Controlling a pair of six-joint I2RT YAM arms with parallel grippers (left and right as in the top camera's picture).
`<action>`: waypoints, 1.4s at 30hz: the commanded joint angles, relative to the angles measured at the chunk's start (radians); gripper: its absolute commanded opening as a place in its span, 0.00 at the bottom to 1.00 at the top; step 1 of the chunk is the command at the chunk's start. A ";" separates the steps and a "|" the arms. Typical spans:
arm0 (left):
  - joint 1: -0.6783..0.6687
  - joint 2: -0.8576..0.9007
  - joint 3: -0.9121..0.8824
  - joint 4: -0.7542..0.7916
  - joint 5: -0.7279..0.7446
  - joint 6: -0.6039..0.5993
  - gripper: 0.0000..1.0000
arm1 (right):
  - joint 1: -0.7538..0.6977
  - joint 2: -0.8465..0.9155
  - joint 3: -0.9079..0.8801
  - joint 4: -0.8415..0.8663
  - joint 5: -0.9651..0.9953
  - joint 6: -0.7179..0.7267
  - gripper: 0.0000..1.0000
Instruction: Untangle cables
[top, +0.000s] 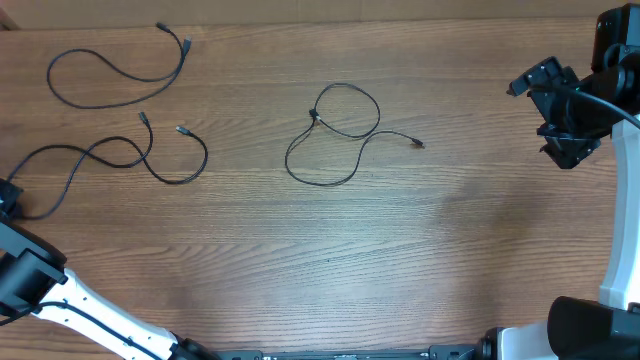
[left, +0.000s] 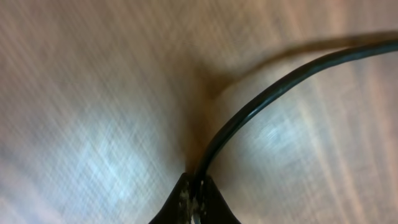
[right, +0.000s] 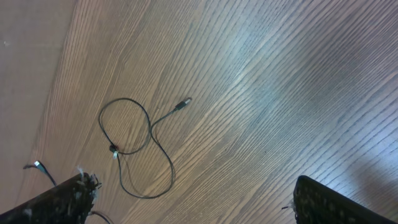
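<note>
Left pincer (left: 196, 194) clamped on the middle bend of the lower-left cable (top: 90, 152), far left of the looped middle cable (top: 335, 135); right pincer (top: 548, 115) spread wide and empty, well right of it; we judge a slow, low pull along the desk (top: 400, 260) best.

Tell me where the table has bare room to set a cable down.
Widest free patch: the front half of the table, below the middle cable. Also bare: the stretch between that cable and the open right claw. Crowded: the far left, where the upper-left cable and the held cable in the left claw lie close.
</note>
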 joint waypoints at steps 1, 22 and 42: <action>-0.017 0.014 0.045 0.060 0.111 0.086 0.04 | 0.002 -0.004 0.007 0.003 0.010 -0.008 1.00; -0.134 0.001 0.376 -0.077 0.591 -0.128 1.00 | 0.002 -0.004 0.007 0.003 0.010 -0.008 1.00; -0.833 0.009 0.319 -0.375 0.375 0.240 0.95 | 0.002 -0.004 0.007 0.003 0.010 -0.008 1.00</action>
